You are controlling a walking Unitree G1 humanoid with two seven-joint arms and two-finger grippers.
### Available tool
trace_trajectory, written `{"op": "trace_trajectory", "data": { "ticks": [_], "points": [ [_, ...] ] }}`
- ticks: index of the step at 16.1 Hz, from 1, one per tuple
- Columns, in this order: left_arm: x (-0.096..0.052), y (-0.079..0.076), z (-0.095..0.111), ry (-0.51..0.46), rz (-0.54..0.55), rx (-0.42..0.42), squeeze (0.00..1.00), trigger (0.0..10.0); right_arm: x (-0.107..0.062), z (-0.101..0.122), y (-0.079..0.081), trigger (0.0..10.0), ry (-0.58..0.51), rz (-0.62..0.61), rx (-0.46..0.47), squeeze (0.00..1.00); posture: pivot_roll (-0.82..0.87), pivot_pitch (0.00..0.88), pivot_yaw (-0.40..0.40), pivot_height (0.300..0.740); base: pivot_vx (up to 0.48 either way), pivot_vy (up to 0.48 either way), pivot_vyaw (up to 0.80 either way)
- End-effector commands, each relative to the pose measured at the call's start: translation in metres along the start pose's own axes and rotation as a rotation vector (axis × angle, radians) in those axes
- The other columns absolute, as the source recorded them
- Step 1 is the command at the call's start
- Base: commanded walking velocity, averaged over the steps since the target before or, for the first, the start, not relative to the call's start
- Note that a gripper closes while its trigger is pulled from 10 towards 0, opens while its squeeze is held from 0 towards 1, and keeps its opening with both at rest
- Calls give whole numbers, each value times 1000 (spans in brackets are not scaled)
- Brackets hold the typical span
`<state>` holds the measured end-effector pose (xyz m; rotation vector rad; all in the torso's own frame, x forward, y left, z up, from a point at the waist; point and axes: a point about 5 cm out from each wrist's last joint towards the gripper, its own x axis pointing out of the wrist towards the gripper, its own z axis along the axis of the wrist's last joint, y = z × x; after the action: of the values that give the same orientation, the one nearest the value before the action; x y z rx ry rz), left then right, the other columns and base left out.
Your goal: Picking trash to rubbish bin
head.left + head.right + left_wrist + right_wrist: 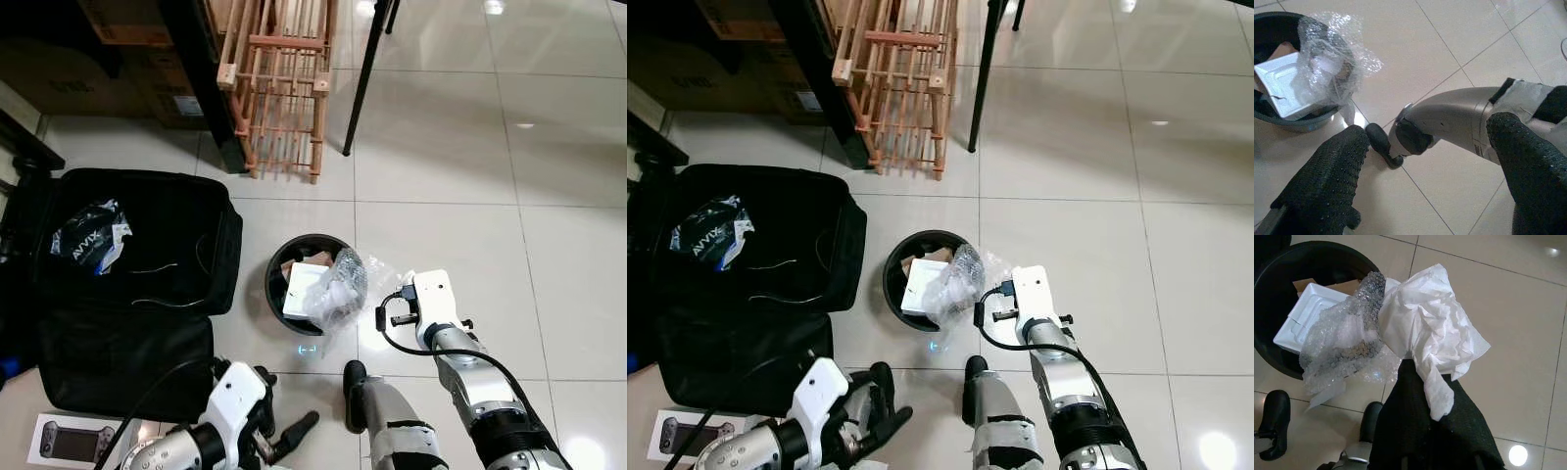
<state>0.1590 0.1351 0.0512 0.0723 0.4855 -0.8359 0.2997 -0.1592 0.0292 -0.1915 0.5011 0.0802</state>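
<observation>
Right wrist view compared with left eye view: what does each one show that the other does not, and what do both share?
The right wrist view alone shows crumpled white paper pinched in the right pincer. The left eye view alone shows an open black bag, a wooden rack, a boxed handheld console and the left pincer. Both share the black bin, its white tray and bubble wrap hanging over the rim.

- White tissue (1425, 328) covers the right gripper's (1410, 364) fingertips.
- Bubble wrap hides the bin's (1317, 259) rim nearest those fingers.
</observation>
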Motion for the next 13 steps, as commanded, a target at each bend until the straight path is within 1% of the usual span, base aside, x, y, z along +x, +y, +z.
{"op": "trace_trajectory", "data": {
  "ticks": [1, 5, 6, 8, 9, 10, 11, 13],
  "points": [
    [-2, -8, -12, 38, -26, -34, 0, 10000, -2, -15, -1, 10000, 46, 6, 2, 0, 121, 461, -28, 740, 0, 0, 0],
    [-2, -8, -12, 44, -25, -43, 0, 10000, -2, -18, -1, 10000, 49, 11, -1, 0, 117, 467, -28, 740, 0, 0, 0],
    [-2, -9, -13, 46, -27, -42, 0, 10000, -1, -18, 2, 10000, 52, 16, 0, 0, 121, 473, -26, 740, 0, 0, 0],
    [-1, -9, -14, 50, -30, -38, 0, 10000, 3, -16, 12, 10000, 50, 56, -3, 0, 130, 479, -23, 740, 0, 0, 0],
    [-3, -11, -12, 49, -32, -37, 0, 10000, 8, -13, 25, 10000, 57, 119, -9, 0, 150, 498, -21, 740, 0, 0, 0],
    [-4, -11, -11, 49, -32, -37, 0, 10000, 9, -13, 26, 10000, 59, 128, -10, 0, 155, 504, -21, 740, 0, 0, 0],
    [-7, -14, -10, 51, -31, -36, 0, 10000, 12, -10, 33, 10000, 60, 164, -33, 0, 170, 521, -21, 740, 0, 0, 0],
    [-11, -18, -9, 53, -28, -42, 0, 10000, 15, -4, 41, 10000, 60, 203, -47, 0, 183, 537, -22, 740, 0, 0, 0]
  ]
}}
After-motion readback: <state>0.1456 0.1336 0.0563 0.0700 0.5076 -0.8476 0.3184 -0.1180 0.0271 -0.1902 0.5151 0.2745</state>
